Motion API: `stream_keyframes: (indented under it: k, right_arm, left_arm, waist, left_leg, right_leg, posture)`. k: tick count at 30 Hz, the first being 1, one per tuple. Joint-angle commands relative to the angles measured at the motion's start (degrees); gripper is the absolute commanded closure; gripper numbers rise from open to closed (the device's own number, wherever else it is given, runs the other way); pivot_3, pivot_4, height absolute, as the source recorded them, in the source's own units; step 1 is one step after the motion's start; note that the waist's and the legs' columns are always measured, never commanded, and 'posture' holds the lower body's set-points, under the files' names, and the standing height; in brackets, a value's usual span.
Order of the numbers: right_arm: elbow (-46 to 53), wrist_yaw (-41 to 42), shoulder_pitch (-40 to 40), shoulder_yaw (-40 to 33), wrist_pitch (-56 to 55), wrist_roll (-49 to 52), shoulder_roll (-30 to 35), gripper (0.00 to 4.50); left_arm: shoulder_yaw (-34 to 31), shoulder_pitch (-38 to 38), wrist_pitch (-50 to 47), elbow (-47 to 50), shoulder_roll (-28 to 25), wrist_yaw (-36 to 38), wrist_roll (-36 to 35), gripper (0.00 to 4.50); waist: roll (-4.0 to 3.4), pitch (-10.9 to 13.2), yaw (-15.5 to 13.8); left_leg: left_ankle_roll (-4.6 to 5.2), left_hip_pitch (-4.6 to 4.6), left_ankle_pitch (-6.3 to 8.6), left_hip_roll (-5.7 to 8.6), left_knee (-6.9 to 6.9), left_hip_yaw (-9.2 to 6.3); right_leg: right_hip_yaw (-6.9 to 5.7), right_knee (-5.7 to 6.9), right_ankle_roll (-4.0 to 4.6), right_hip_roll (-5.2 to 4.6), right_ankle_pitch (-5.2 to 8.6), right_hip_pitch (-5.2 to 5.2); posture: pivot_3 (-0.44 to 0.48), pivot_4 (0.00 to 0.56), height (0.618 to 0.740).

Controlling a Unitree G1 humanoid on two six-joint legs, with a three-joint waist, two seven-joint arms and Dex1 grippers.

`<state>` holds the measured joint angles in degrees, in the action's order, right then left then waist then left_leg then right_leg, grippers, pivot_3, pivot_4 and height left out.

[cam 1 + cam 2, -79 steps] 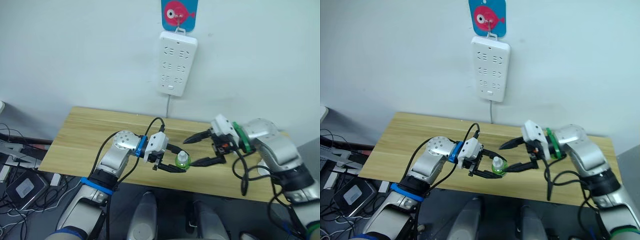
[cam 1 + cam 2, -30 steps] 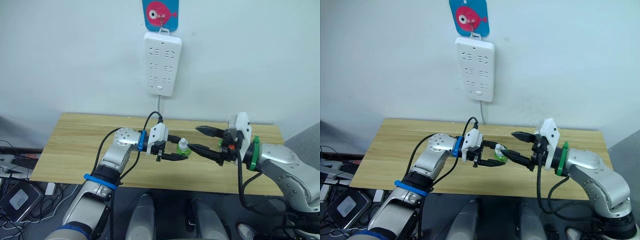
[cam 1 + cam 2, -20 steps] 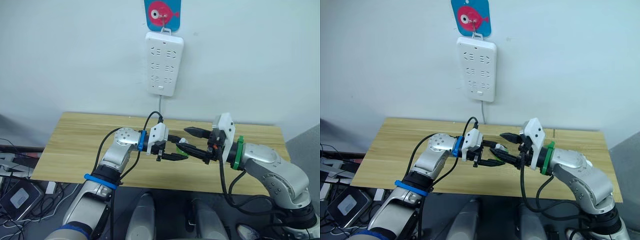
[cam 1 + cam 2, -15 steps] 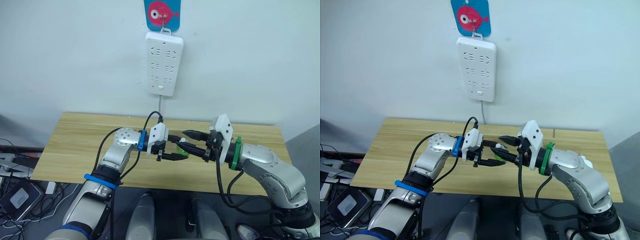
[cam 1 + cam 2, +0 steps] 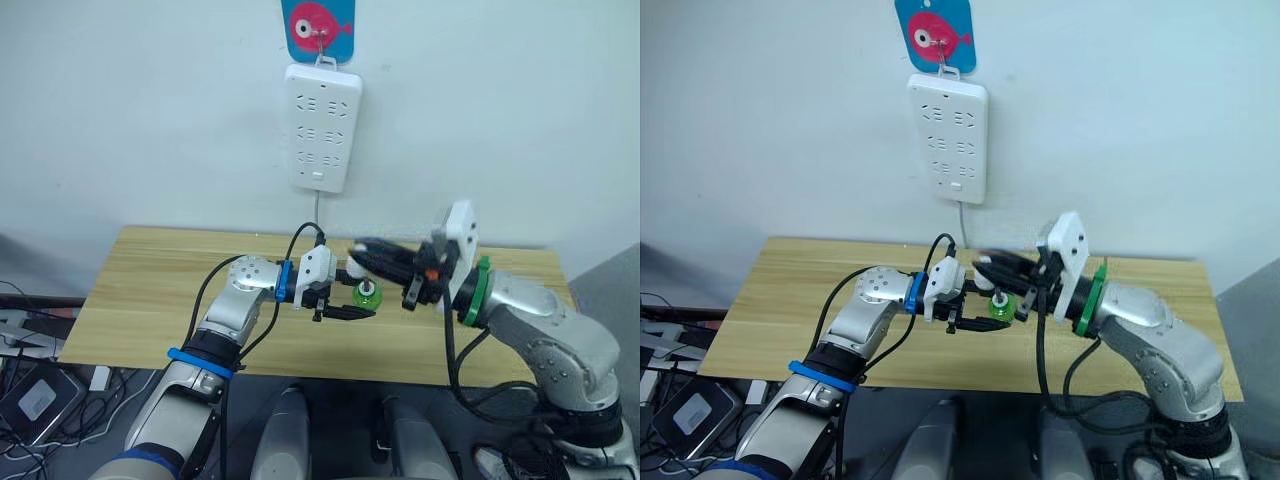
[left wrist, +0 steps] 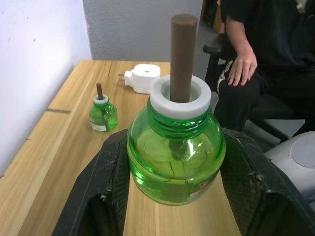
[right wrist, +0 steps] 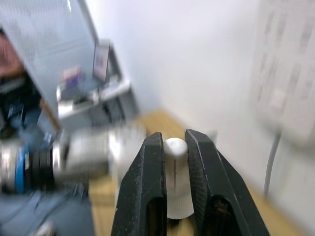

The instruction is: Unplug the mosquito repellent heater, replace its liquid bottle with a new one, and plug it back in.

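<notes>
The new one (image 6: 175, 155) — pinched in left hand (image 5: 345, 296), white cap (image 7: 176, 184) in right hand (image 7: 173, 147) — above wooden table (image 5: 150, 290) by white wall (image 5: 150, 110).

Two green bottles (image 6: 175, 147) (image 6: 103, 114), one white heater (image 6: 143, 77), one white cap (image 7: 176, 184), one power strip (image 5: 322, 127)

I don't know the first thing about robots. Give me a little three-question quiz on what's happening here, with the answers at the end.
1. True or false: the heater lies unplugged on the table.
2. Fill in: the new bottle gripped in the left hand has a brown ____ sticking up from its neck.
3. What does the right hand hold? A) the heater B) a white cap C) nothing

Key: 1. True. 2. wick. 3. B; the cap is pinched between that hand's two black fingers.
</notes>
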<state>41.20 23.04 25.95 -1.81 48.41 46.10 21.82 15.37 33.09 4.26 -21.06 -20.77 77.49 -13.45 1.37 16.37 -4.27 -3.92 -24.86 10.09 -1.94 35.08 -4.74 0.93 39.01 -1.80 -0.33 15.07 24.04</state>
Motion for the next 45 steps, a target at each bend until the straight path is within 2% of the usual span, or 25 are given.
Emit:
stream_keyframes:
  k: [1, 4, 7, 10, 14, 19, 23, 33, 37, 39, 41, 45]
  right_arm:
    - [2.26, -6.42, 0.59, -5.09, 1.72, 2.87, 0.24, 4.23]
    - [0.59, -7.36, -3.75, -4.89, -0.62, -2.22, 2.17, 4.23]
    - [-6.14, -8.78, -11.54, 0.02, -10.55, -16.94, 4.45, 4.23]
    - [-18.43, -9.58, -16.77, 4.46, -23.45, -27.96, 2.86, 4.23]
    - [-34.18, -10.41, -17.24, 6.11, -35.96, -35.12, -1.45, 4.23]
    - [-52.32, -8.59, -12.95, 5.19, -47.70, -38.05, -5.96, 4.23]
    - [-60.88, -7.59, -9.91, 4.26, -53.14, -39.35, -7.05, 4.23]
    - [-73.29, -4.75, -5.65, 3.45, -59.44, -40.23, -9.49, 4.23]
    - [-74.89, -4.79, -5.17, 3.27, -60.64, -41.06, -9.65, 4.23]
    - [-74.21, -4.37, -5.54, 3.17, -60.93, -41.03, -9.39, 3.49]
    - [-72.48, -3.51, -6.23, 3.11, -60.88, -40.77, -9.14, 2.94]
    - [-63.08, -0.68, -8.63, 2.82, -58.18, -38.86, -7.92, 1.41]
  left_arm:
    - [-1.51, -1.30, 0.65, -0.12, -1.10, -0.78, 0.03, 2.27]
    - [-2.04, -1.83, 1.10, -0.76, -2.05, -1.53, 0.14, 2.27]
    - [-3.05, -2.37, 0.45, -0.26, -3.09, -2.33, -0.20, 2.27]
    - [-3.97, -2.82, -1.06, 1.20, -4.10, -3.14, -0.47, 2.27]
    - [-4.34, -3.00, -2.46, 2.80, -4.82, -3.35, -0.68, 2.27]
    - [-4.89, -3.88, -4.55, 5.57, -6.34, -3.36, -0.99, 2.27]
    - [-5.10, -4.76, -5.76, 7.41, -7.35, -3.33, -1.17, 2.27]
    - [-5.29, -5.76, -7.58, 9.77, -7.61, -4.02, -1.16, 2.27]
    - [-5.09, -5.56, -7.72, 9.82, -7.40, -4.29, -1.19, 2.27]
    - [-4.98, -5.33, -7.62, 9.55, -7.26, -4.29, -1.15, 2.27]
    - [-4.91, -5.13, -7.47, 9.23, -7.12, -4.25, -1.08, 2.27]
    - [-4.64, -4.56, -6.44, 7.86, -6.52, -3.98, -0.67, 2.27]
  waist:
    - [0.00, 0.00, -0.08]
    - [0.00, 0.00, -0.32]
    - [0.01, 0.00, -0.29]
    - [0.00, 0.01, -0.04]
    - [-0.02, 0.03, 0.65]
    - [-0.19, 0.30, 0.99]
    - [-0.28, 0.67, 0.97]
    - [-0.33, 0.94, 0.64]
    - [-0.35, 0.96, 0.51]
    - [-0.35, 0.97, 0.45]
    - [-0.35, 1.04, 0.34]
    - [-0.41, 1.44, 0.12]
  left_leg:
    - [0.00, 0.00, 0.00, 0.00, -0.03, 0.01]
    - [0.00, -0.03, 0.00, 0.03, -0.05, 0.01]
    - [0.01, -0.04, 0.00, 0.08, -0.05, 0.01]
    - [0.01, -0.02, 0.00, 0.08, -0.05, 0.07]
    - [0.02, 0.01, 0.00, 0.03, -0.05, 0.09]
    - [0.02, 0.02, -0.01, 0.00, -0.09, 0.10]
    - [0.02, 0.01, 0.00, 0.00, -0.14, 0.10]
    - [0.02, 0.03, 0.00, 0.00, -0.17, 0.09]
    - [0.02, 0.04, 0.00, 0.00, -0.17, 0.11]
    - [0.02, 0.04, 0.00, 0.00, -0.18, 0.11]
    - [0.01, 0.03, 0.00, 0.00, -0.19, 0.11]
    - [0.02, 0.03, 0.00, 0.00, -0.19, 0.11]
  right_leg:
    - [0.00, -0.03, 0.00, -0.01, 0.00, 0.00]
    - [-0.01, -0.06, 0.01, -0.05, 0.00, 0.00]
    - [-0.02, -0.09, 0.00, -0.08, 0.01, -0.01]
    - [0.02, -0.08, 0.00, -0.08, 0.01, 0.02]
    - [0.05, -0.02, 0.00, -0.03, 0.01, 0.06]
    - [0.07, -0.03, 0.00, 0.00, 0.02, 0.06]
    - [0.07, -0.04, 0.01, 0.00, 0.03, 0.06]
    - [0.09, -0.03, 0.04, 0.00, 0.04, 0.07]
    - [0.11, -0.03, 0.04, 0.00, 0.04, 0.07]
    - [0.10, -0.03, 0.04, 0.00, 0.04, 0.07]
    - [0.11, -0.04, 0.04, 0.00, 0.05, 0.08]
    - [0.11, -0.04, 0.04, 0.00, 0.05, 0.08]
  posture:
    - [0.222, 0.269, 0.740]
    - [0.217, 0.270, 0.740]
    - [0.223, 0.274, 0.740]
    - [0.234, 0.281, 0.740]
    - [0.265, 0.298, 0.740]
    - [0.277, 0.310, 0.740]
    - [0.296, 0.324, 0.740]
    - [0.316, 0.330, 0.740]
    - [0.313, 0.331, 0.740]
    - [0.313, 0.331, 0.740]
    - [0.313, 0.331, 0.740]
    - [0.294, 0.330, 0.740]
